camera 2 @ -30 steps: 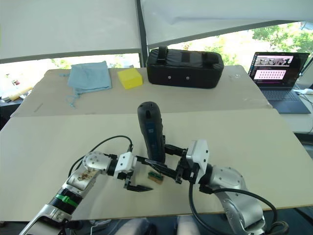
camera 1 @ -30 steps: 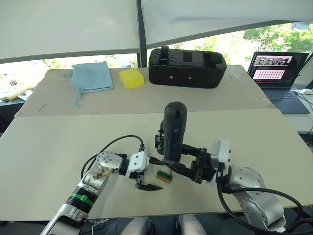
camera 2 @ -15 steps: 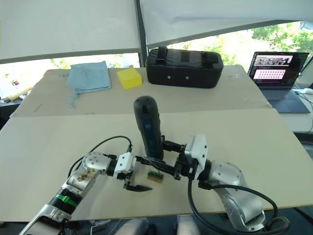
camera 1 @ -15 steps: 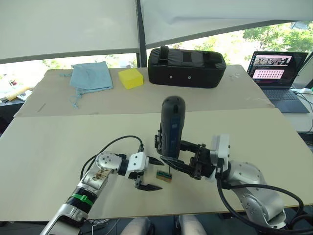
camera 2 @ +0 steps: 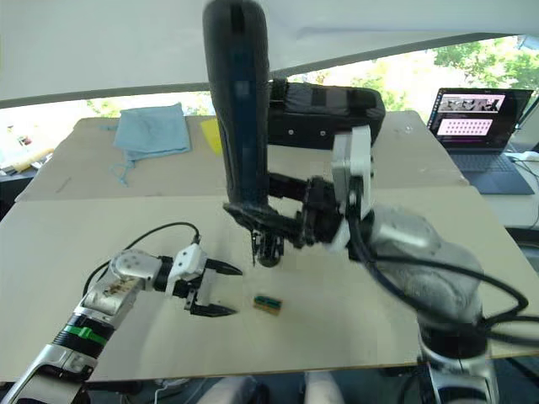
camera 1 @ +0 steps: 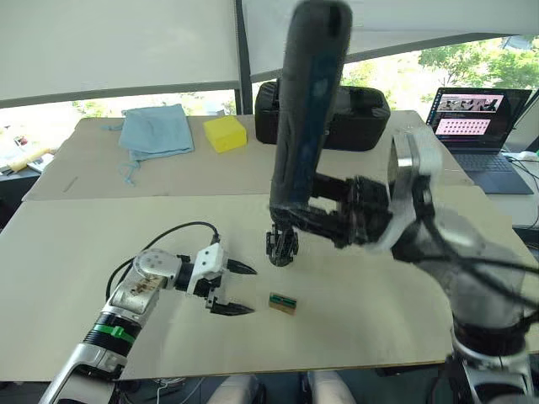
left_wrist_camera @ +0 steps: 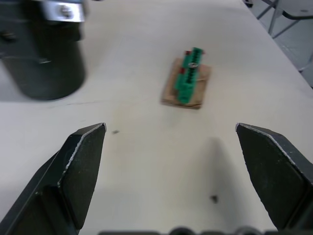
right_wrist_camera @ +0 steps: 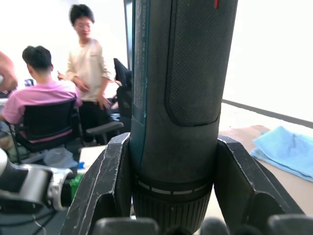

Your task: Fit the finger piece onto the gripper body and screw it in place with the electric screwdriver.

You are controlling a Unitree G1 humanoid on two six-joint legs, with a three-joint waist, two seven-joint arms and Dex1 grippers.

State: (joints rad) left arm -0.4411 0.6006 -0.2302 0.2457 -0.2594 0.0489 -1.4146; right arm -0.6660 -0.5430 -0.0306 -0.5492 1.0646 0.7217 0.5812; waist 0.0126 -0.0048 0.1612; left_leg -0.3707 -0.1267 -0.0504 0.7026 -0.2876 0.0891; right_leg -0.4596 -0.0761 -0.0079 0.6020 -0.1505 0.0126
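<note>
The right end effector (camera 1: 316,220) is raised above the tabletop (camera 1: 76,252), its two fingers pinching the lower barrel of the electric screwdriver (camera 1: 305,109), which stands nearly upright with its thin bit pointing down. In the right wrist view the fingers (right_wrist_camera: 105,186) press against both sides of the dark barrel; a bluish strip runs along its edge, but any writing there is too small to read.

Just below the bit, the gripper body (camera 2: 269,247) stands upright on the tabletop. Near it, toward the robot, lies a small green-and-brown block (camera 1: 282,303).

The left end effector (camera 1: 233,289) rests low over the tabletop with its fingers spread wide and nothing between them, pointing toward the block. In the left wrist view the block (left_wrist_camera: 188,81) lies ahead of the spread fingertips (left_wrist_camera: 85,147).

At the far side sit a black case (camera 1: 354,118), a yellow block (camera 1: 226,134), a blue cloth (camera 1: 156,130) and an open laptop (camera 1: 480,118); its screen text is illegible.
</note>
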